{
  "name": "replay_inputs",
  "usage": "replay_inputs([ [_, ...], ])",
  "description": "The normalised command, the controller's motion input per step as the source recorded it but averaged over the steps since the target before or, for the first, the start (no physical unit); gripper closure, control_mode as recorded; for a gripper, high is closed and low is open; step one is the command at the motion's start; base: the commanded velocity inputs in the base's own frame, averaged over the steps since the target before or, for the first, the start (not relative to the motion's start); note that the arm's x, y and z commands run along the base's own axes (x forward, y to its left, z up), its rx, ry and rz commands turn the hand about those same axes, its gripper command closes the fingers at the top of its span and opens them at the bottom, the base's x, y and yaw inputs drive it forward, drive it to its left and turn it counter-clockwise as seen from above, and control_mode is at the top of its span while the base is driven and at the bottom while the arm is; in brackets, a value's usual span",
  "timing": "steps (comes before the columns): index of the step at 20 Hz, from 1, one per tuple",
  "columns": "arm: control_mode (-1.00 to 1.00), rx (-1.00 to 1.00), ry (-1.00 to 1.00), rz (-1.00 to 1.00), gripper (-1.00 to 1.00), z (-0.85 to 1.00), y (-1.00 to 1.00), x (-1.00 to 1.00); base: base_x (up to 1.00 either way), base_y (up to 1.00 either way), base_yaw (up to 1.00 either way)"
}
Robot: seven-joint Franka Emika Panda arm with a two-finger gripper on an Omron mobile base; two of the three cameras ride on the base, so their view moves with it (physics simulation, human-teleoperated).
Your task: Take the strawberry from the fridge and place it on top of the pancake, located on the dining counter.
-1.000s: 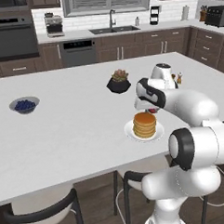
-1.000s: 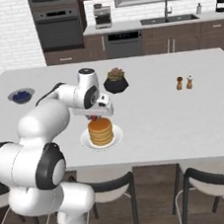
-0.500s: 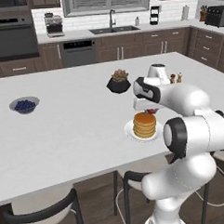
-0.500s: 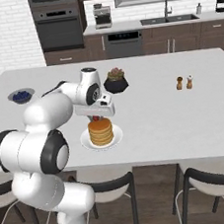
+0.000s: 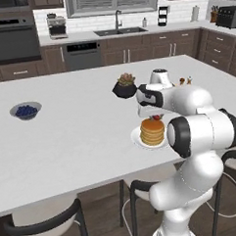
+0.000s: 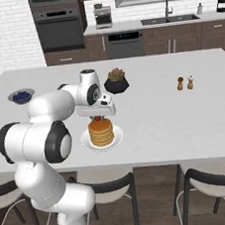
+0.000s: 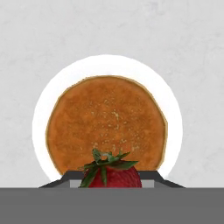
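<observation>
The claw point(image 7: 111, 183) is clamped on the strawberry point(image 7: 110, 171), one dark tip at each flank, leafy cap toward the camera, so the fruit hangs steady instead of rolling; directly under it lies the pancake point(image 7: 106, 126), its round golden top ringed by the white plate point(image 7: 40, 118), which suggests the hand is held overhead so a release would drop the fruit onto the stack and not the bare surface point(image 7: 192, 48); from the base cameras the strawberry point(image 6: 97, 119) sits just above the pancake point(image 6: 101, 131), seemingly toward its far edge, and I cannot tell whether they touch; the stack stands near the front of the dining counter point(image 5: 67, 142), within easy reach of the arm; farther off rest a potted plant point(image 5: 124, 86), a bowl of blueberries point(image 5: 25, 110) and two shakers point(image 6: 185, 82), all well apart from the drop.
</observation>
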Motion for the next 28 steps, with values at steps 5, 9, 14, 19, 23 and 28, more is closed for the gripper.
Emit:
replay_inputs([
  [5, -1.0, -0.01, 0.0, 0.0, 1.0, -0.23, 0.0, 0.0, 0.0, 0.0, 0.0],
  [9, -1.0, 0.0, 0.0, 0.0, 1.0, -0.23, 0.0, -0.01, 0.0, 0.0, 0.0],
  [14, -1.0, 0.0, 0.0, 0.0, 1.0, -0.06, 0.0, -0.11, 0.0, 0.0, 0.0],
  [19, -1.0, 0.0, 0.0, 0.0, 1.0, 0.0, 0.02, -0.01, 0.0, 0.0, 0.0],
  [23, -1.0, -0.01, 0.0, 0.0, 1.0, -0.03, 0.02, 0.0, 0.0, 0.0, 0.0],
  [28, -1.0, -0.01, 0.0, 0.0, 1.0, -0.05, 0.0, 0.0, 0.0, 0.0, 0.0],
])
